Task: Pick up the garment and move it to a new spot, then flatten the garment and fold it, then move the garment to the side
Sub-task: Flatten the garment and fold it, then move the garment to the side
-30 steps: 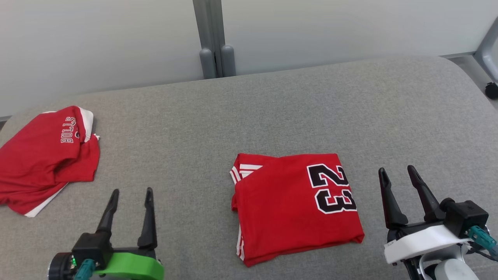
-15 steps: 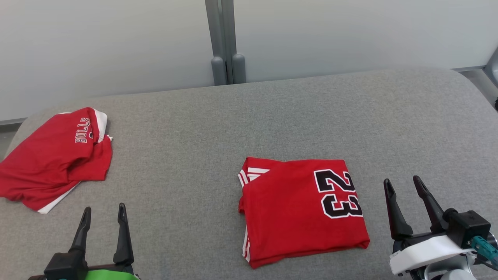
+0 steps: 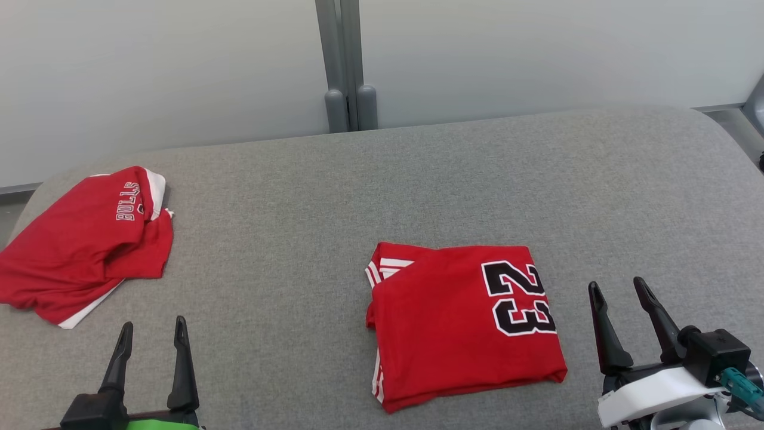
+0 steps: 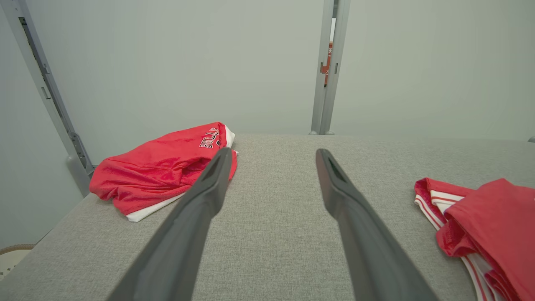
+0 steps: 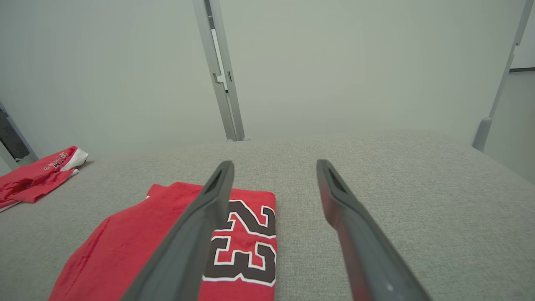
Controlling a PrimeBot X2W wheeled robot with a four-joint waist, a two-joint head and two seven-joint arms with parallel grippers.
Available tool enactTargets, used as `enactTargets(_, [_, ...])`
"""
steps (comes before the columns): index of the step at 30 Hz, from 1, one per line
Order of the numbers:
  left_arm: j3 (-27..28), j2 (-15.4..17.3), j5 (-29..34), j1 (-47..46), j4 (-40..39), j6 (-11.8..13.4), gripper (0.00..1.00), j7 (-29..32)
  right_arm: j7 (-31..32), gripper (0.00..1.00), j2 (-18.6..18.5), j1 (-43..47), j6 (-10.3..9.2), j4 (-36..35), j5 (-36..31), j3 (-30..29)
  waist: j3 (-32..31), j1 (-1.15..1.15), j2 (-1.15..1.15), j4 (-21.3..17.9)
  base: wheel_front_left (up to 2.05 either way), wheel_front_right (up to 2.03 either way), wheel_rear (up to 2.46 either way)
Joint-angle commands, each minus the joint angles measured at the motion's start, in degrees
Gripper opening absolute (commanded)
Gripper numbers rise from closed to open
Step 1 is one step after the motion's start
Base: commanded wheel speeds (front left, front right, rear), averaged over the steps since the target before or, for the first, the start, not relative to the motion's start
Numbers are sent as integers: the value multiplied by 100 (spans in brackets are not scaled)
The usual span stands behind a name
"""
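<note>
Since a second ago the left claw (image 3: 152, 324) has dropped toward the lower edge of the head view, so that less of its body shows. The right claw (image 3: 615, 284) has sunk a little as well. The whole head picture has also shifted, which is the camera moving; the clothes lie as they did.

At the far left of the grey padded bench (image 3: 286, 251), close to its rounded corner, a second red garment (image 3: 77, 245) lies in a loose heap, with white trim and the word BULLS showing. The left wrist view has it (image 4: 159, 175) ahead and to the left of the left claw (image 4: 273, 151).

The left claw hovers at the lower left with its two dark fingers spread apart and nothing between them. It is well clear of both garments.

Right of centre lies the folded jersey (image 3: 453, 334), a flat red rectangle with a black 23 near its right edge and white stripes peeping out along its left edge. It rests on the bench, touched by neither claw.

The right claw is just beside the jersey's right edge, fingers parted and empty. In the right wrist view the jersey (image 5: 113, 255) lies below and left of the right claw (image 5: 275, 163).
</note>
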Motion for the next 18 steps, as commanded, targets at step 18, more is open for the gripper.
enactTargets(18, [44, -21, -11, 57, 31, -65, 100, -1, -17, 100, -21, 14, -6, 98, -14, 16, 0, 0, 0, -15, 0, 0, 0])
